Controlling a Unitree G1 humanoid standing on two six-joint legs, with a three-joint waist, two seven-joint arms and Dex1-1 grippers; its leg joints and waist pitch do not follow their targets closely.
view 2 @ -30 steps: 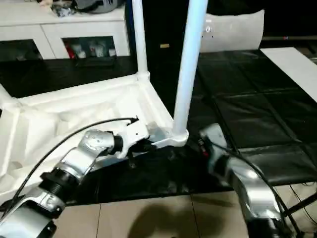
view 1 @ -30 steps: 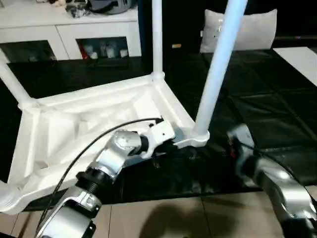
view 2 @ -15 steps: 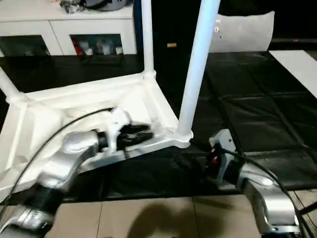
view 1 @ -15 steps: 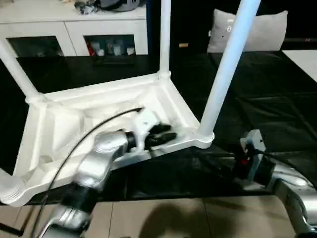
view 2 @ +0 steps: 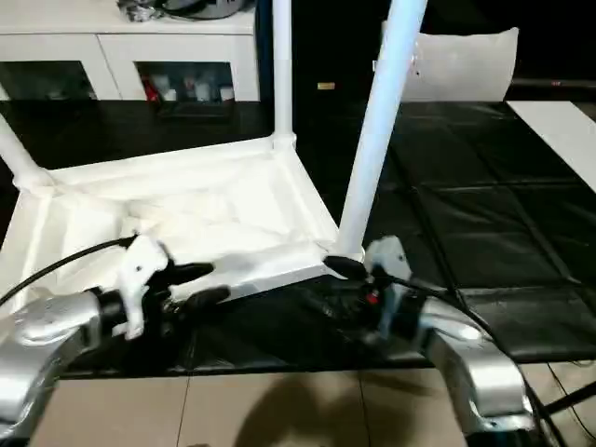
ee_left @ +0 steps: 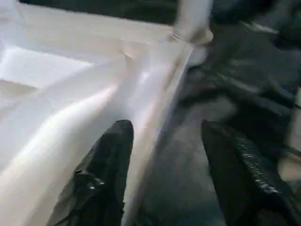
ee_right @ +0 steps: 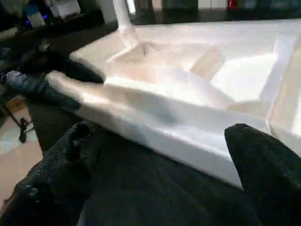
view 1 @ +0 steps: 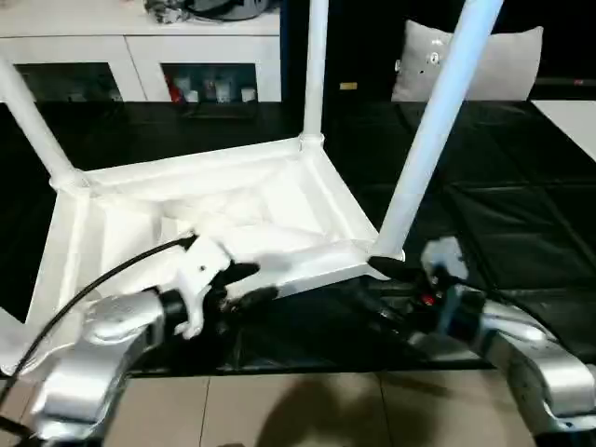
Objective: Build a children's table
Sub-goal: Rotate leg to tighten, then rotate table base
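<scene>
A work table covered in black sheeting over pale tile, a white cabinet (view 1: 140, 56) at the back; over the sheeting, the left pincer (view 1: 244, 285) stands with its fingers apart at the near rim of the children's table (view 1: 233, 223), one finger over the rim and one below; the right pincer (view 2: 340, 279), spread wide, sits just beside the near corner socket; the table lies upside down, legs (view 1: 438, 130) standing up.

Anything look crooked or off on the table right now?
The leg in the near-right corner socket leans away from the table top, while the far-right leg stands straight. It may not be fully seated. Nothing looks cracked or spilled.
</scene>
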